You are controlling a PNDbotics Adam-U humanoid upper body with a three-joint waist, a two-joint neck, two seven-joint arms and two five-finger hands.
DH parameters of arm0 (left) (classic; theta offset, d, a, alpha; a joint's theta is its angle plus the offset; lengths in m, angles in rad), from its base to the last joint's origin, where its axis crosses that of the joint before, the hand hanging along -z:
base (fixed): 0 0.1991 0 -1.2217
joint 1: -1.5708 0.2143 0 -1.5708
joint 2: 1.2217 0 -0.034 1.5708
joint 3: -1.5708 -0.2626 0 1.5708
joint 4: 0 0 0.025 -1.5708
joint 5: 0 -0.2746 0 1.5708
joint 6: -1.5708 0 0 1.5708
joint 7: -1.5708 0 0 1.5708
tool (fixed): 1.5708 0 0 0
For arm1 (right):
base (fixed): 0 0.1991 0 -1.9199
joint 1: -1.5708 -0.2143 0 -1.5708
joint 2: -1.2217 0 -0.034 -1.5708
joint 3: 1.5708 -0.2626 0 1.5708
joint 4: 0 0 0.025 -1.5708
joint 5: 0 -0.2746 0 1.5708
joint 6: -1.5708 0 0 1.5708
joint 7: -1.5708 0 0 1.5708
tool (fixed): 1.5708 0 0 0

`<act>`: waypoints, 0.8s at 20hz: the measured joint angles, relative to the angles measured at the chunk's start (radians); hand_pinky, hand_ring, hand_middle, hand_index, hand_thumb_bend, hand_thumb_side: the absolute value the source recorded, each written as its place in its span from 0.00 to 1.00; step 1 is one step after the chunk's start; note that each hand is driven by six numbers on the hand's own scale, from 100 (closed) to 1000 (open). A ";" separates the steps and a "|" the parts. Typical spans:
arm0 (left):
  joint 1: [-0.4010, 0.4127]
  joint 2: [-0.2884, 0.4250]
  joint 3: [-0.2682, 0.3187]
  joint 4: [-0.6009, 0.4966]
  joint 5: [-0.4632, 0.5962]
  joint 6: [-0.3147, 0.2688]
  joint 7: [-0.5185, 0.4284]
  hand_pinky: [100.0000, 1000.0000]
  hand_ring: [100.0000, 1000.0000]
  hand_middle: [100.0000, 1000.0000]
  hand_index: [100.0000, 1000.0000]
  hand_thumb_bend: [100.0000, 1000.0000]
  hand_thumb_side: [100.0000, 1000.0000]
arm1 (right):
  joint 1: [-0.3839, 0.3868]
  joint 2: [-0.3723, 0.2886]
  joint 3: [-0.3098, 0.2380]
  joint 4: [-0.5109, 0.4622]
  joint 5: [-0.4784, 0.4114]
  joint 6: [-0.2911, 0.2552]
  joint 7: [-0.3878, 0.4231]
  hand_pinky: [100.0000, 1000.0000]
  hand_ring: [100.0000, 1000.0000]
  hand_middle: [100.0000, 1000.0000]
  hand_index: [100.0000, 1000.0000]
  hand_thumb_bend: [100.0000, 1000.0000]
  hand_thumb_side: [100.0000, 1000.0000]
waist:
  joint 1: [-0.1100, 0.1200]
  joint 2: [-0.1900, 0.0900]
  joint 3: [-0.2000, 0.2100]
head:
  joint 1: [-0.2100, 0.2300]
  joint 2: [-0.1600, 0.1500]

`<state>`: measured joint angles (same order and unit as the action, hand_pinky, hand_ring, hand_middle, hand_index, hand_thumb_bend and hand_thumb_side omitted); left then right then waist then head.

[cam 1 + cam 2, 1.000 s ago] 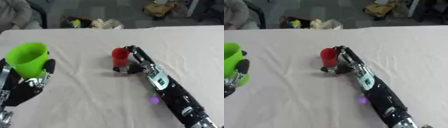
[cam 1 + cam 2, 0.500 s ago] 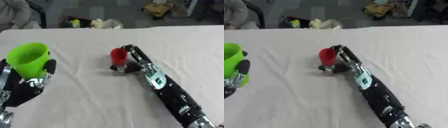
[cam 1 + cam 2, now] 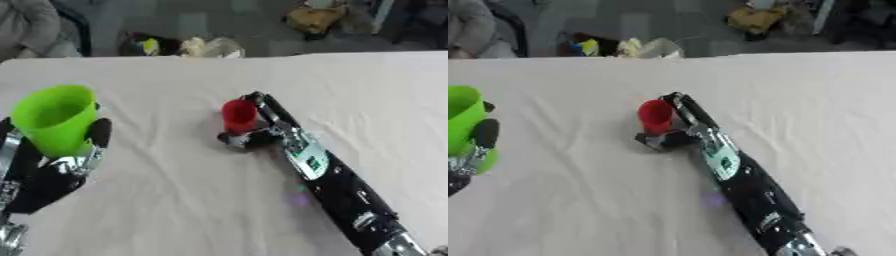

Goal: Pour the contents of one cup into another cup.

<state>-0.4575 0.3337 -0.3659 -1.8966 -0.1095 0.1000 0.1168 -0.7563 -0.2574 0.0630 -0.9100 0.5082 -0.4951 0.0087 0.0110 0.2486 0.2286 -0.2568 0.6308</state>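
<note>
Right now your left robot hand [image 3: 61,165] sits at about 8 o'clock in the left eye view, fingers and thumb curled round the green cup [image 3: 54,119]. That cup is upright, mouth open toward the camera, lifted off the white cloth of the desk [image 3: 175,210]. One dark finger [image 3: 99,132] stands up along the cup's right side, and another dark part shows at its left edge. What is inside the green cup cannot be made out.

Your right arm comes in from about 5 o'clock and runs diagonally up to the middle of the desk. The right robot hand [image 3: 261,127] is at the red cup [image 3: 238,115], just above centre. Long fingers lie along the cup's right side, up to its rim at 1 o'clock of the cup, while the thumb [image 3: 238,140] bends across below the cup's base at 6 o'clock. So the robot hand wraps the red cup between fingers and thumb, touching it on both sides. The red cup stands roughly upright, and you cannot tell whether its base rests on the cloth. Its contents are not visible either.

The two cups are well apart: green at 9 o'clock, red near the centre. The cloth between them is creased.
</note>
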 measured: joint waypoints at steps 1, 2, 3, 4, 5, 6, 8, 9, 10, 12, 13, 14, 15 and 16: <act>0.000 0.000 0.000 0.000 0.001 0.000 0.000 0.00 0.43 0.29 0.53 0.00 0.41 | -0.001 0.000 0.000 0.000 -0.001 0.002 0.004 0.49 0.17 0.12 0.45 0.15 0.00 | 0.000 0.000 -0.001 | 0.000 0.000; 0.000 0.000 0.000 0.000 0.002 0.001 -0.001 0.00 0.43 0.29 0.53 0.00 0.41 | -0.001 0.000 0.000 0.000 -0.004 0.005 0.006 0.48 0.16 0.11 0.45 0.08 0.00 | 0.000 -0.001 -0.001 | 0.000 0.000; 0.000 0.000 0.000 0.000 0.003 0.001 -0.001 0.00 0.43 0.29 0.53 0.00 0.41 | -0.001 0.001 0.000 0.000 -0.007 0.007 0.009 0.48 0.16 0.10 0.44 0.04 0.00 | 0.000 -0.001 -0.002 | 0.000 0.000; 0.000 0.000 0.000 0.000 0.003 0.001 -0.001 0.00 0.43 0.29 0.53 0.00 0.41 | -0.001 0.001 0.000 -0.001 -0.009 0.010 0.011 0.47 0.16 0.10 0.43 0.00 0.00 | 0.000 -0.002 -0.003 | 0.000 0.000; 0.000 0.000 0.000 0.000 0.003 0.001 -0.001 0.00 0.43 0.29 0.53 0.00 0.41 | -0.001 0.002 0.000 -0.003 -0.012 0.014 0.012 0.47 0.16 0.09 0.43 0.00 0.00 | 0.000 -0.002 -0.004 | 0.000 0.000; 0.000 0.000 0.000 -0.001 0.004 0.001 -0.001 0.00 0.43 0.29 0.53 0.00 0.41 | -0.002 0.002 0.000 -0.003 -0.016 0.017 0.013 0.46 0.15 0.09 0.43 0.00 0.00 | 0.000 -0.002 -0.005 | 0.000 0.000; 0.000 0.000 0.000 -0.005 0.004 0.001 -0.001 0.00 0.42 0.29 0.53 0.00 0.42 | -0.001 0.004 0.000 -0.005 -0.025 0.026 0.012 0.46 0.15 0.09 0.42 0.00 0.00 | -0.001 -0.002 -0.009 | -0.001 0.000; 0.000 0.000 0.000 -0.006 0.006 0.001 -0.001 0.00 0.42 0.29 0.53 0.00 0.42 | -0.001 0.004 0.000 -0.008 -0.030 0.030 0.012 0.46 0.15 0.09 0.42 0.00 0.00 | -0.001 -0.002 -0.011 | -0.001 0.000; 0.000 0.000 0.000 -0.007 0.008 0.001 -0.001 0.00 0.42 0.29 0.53 0.00 0.42 | -0.001 0.005 0.000 -0.010 -0.035 0.034 0.012 0.46 0.15 0.09 0.42 0.00 0.00 | -0.001 -0.002 -0.013 | -0.001 0.000; 0.000 0.000 0.000 -0.012 0.012 0.002 0.001 0.00 0.42 0.29 0.53 0.00 0.42 | 0.001 0.005 0.000 -0.016 -0.049 0.040 0.014 0.46 0.15 0.09 0.42 0.00 0.00 | -0.002 -0.003 -0.019 | -0.001 0.000; 0.000 0.000 0.001 -0.013 0.013 0.003 0.002 0.00 0.42 0.29 0.53 0.00 0.42 | 0.005 0.004 0.001 -0.022 -0.055 0.042 0.016 0.46 0.15 0.09 0.42 0.00 0.00 | -0.002 -0.003 -0.022 | -0.001 0.000; 0.000 0.001 0.001 -0.015 0.014 0.003 0.004 0.00 0.42 0.29 0.53 0.00 0.43 | 0.010 0.002 0.002 -0.028 -0.062 0.045 0.019 0.46 0.15 0.09 0.42 0.00 0.00 | -0.002 -0.003 -0.025 | -0.001 0.000; 0.000 0.001 0.003 -0.017 0.015 0.004 0.006 0.00 0.42 0.29 0.53 0.00 0.43 | 0.013 -0.001 0.005 -0.035 -0.069 0.048 0.021 0.46 0.15 0.09 0.42 0.00 0.00 | -0.002 -0.004 -0.027 | -0.001 0.000; 0.000 0.001 0.007 -0.018 0.018 0.005 0.008 0.00 0.42 0.29 0.53 0.00 0.43 | 0.017 -0.004 0.006 -0.043 -0.075 0.050 0.024 0.46 0.15 0.09 0.42 0.00 0.00 | -0.002 -0.006 -0.029 | -0.001 0.000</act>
<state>-0.4572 0.3350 -0.3591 -1.9150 -0.0913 0.1055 0.1247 -0.7391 -0.2619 0.0690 -0.9534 0.4334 -0.4449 0.0327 0.0089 0.2428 0.1993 -0.2574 0.6307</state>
